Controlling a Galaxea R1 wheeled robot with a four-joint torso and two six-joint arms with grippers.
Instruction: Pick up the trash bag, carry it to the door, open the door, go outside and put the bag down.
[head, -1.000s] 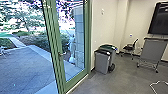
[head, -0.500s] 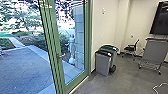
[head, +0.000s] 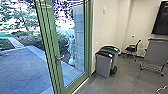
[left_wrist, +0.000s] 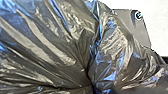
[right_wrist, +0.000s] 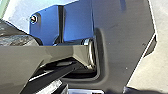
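One trash bag (left_wrist: 50, 37), black, glossy, close before the left wrist camera, its folds drawn in to a gathered point; presumably borne by the left arm, the hold itself hidden; left gripper, clenched or released, cannot tell; right gripper, likewise undetermined; one glass door (head: 53, 40), green-framed, ahead and to the robot's left; its handle (head: 59, 57), a short lever, long axis crosswise to the upright stile, lying left of the robot's midline; left arm judged the nearer, and apparently the laden one, so that a right-handed reach would have to cross over; bag's outer parts, cut off; a dark glossy patch (right_wrist: 15, 32) in the right wrist view, probably the same bag; latch, engaged or free, indistinct; a pale upright shape (head: 71, 50) beyond the glass, too blurred to name; paved yard (head: 25, 67), outside.
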